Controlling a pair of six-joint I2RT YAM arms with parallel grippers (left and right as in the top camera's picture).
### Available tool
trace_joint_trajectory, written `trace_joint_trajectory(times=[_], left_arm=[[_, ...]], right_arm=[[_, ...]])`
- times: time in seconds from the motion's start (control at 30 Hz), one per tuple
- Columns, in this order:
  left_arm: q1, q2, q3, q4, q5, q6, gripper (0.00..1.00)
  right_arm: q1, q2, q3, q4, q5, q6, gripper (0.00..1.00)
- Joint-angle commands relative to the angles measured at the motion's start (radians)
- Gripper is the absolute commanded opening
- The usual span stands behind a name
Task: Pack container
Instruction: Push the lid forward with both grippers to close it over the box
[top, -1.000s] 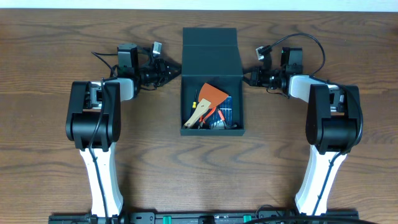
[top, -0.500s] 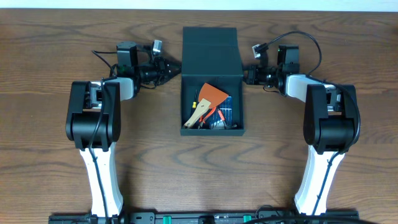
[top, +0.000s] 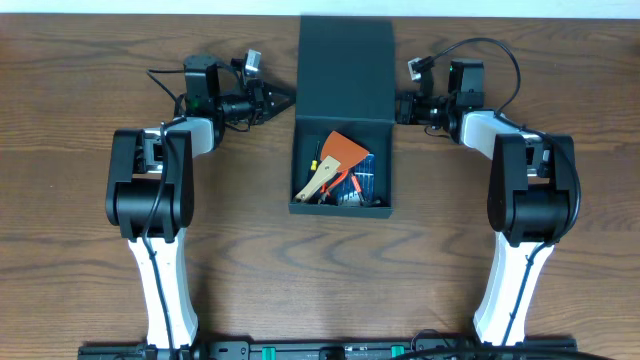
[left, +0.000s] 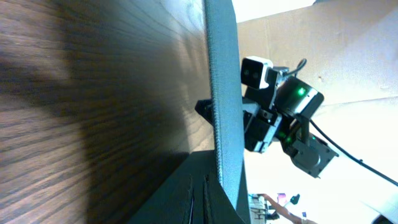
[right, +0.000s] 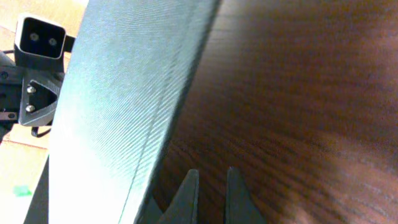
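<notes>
The container (top: 343, 207), a dark teal box, sits at the table's middle with its flap lid (top: 345, 65) lifted off the table behind it. An orange scraper (top: 346, 152), a wooden-handled tool (top: 318, 185) and a small blue case (top: 366, 182) lie inside. My left gripper (top: 287, 98) is shut, its tip at the lid's left edge. My right gripper (top: 399, 108) is shut at the lid's right edge. In the left wrist view the lid's edge (left: 221, 93) stands just beyond the left gripper (left: 199, 180). The right wrist view shows the lid (right: 118, 93) left of the right gripper (right: 211, 171), which holds nothing.
Brown wooden table (top: 90, 250) lies around the box. Both arm bases stand at the near edge, left (top: 160, 290) and right (top: 510, 290). A cable (top: 490, 50) loops above the right wrist. The table's far edge runs just behind the lid.
Both grippers have moved toward the far side along the lid's edges, and the lid has swung upward, looking larger from above. The box body and its contents have not moved.
</notes>
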Motion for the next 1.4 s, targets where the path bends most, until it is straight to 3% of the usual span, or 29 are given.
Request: trace_joint_trajectory(times=[0.0,0.3,0.63,0.93,1.37], left_arm=[[0.002,0.011,0.032,0.013,0.076,-0.005,0.06],[0.002,0.011,0.032,0.116,0.17,-0.075,0.06],[0.002,0.011,0.032,0.41,0.256,-0.34,0.06],[0.002,0.011,0.032,0.626,0.3,-0.558,0.06],[0.0,0.011,0.032,0.955,0.3,-0.892,0.06]], right_arm=[[-0.002,0.011,0.043,-0.019,-0.033,-0.003,0.01],[-0.002,0.011,0.196,-0.269,-0.022,-0.148,0.01],[-0.002,0.011,0.394,-0.544,-0.008,-0.265,0.02],[-0.001,0.008,0.46,-0.724,0.021,-0.356,0.01],[0.012,-0.034,0.46,-0.801,0.069,-0.4,0.01]])
